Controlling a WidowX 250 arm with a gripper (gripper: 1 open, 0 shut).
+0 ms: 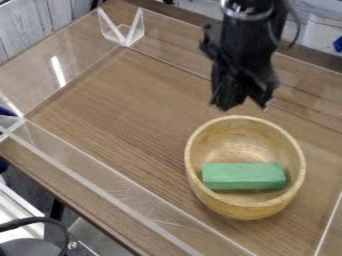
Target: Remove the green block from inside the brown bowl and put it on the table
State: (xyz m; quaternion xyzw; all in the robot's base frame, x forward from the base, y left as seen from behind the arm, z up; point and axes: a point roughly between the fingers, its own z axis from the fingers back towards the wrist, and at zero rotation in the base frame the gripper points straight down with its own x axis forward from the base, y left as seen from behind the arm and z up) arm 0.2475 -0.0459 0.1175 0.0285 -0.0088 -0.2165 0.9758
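Note:
The green block (245,177) lies flat inside the brown bowl (214,134), which stands on the table (120,110) at the lower right. My gripper (229,101) hangs pointing down above the table just beyond the bowl's far left rim, apart from the block. Its dark fingers are apart with nothing between them.
Low clear acrylic walls (80,170) edge the table along the front left and the back. A clear V-shaped bracket (120,28) stands at the far corner. The tabletop left of the bowl is bare wood.

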